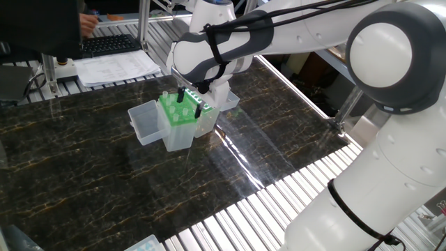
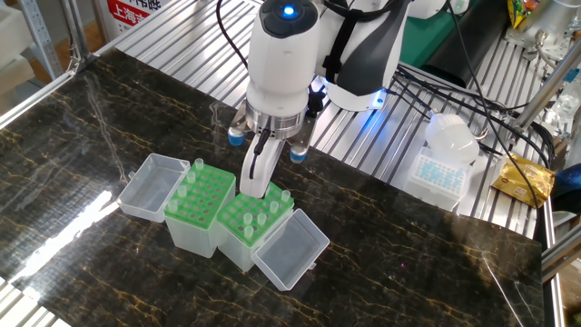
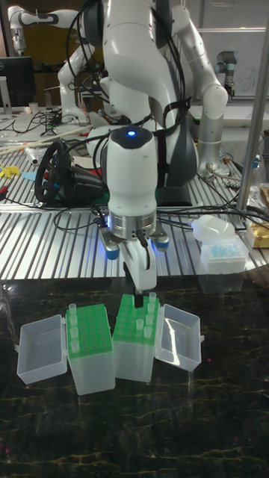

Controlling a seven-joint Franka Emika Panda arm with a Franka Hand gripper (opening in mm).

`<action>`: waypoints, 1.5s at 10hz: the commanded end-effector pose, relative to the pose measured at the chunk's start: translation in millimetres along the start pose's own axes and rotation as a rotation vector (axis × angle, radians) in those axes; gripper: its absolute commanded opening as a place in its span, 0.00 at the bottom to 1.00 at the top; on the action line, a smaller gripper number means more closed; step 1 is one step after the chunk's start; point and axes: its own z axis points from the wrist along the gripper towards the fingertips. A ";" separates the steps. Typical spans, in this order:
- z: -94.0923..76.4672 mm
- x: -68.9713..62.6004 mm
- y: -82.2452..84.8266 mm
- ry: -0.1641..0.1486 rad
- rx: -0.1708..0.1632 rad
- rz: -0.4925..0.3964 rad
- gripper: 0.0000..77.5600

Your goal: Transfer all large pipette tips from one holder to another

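Observation:
Two clear holders stand side by side with their lids open, each topped by a green rack plate: the left holder (image 2: pixel 204 195) and the right holder (image 2: pixel 259 216). Large pipette tips stand in both, such as one at the left holder's back corner (image 2: pixel 198 165) and one at the right holder's back corner (image 2: pixel 284 194). My gripper (image 2: pixel 257 186) points straight down over the back edge of the right holder, near the seam between the two. In one fixed view its dark fingertips (image 1: pixel 180 93) stand apart over the racks. I see no tip between them.
The open lids (image 2: pixel 150 186) (image 2: pixel 290 247) lie flat on either outer side of the holders. A small box of blue tips (image 2: pixel 440 173) sits on the slatted metal surface behind. A keyboard (image 1: pixel 111 43) and papers lie at the far edge of the dark table.

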 end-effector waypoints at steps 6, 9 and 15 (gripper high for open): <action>5.5 4.0 -0.7 -0.007 -0.013 0.057 1.00; 7.3 4.1 -0.3 -0.009 -0.013 0.055 1.00; 11.6 4.4 -0.8 -0.015 -0.012 0.051 1.00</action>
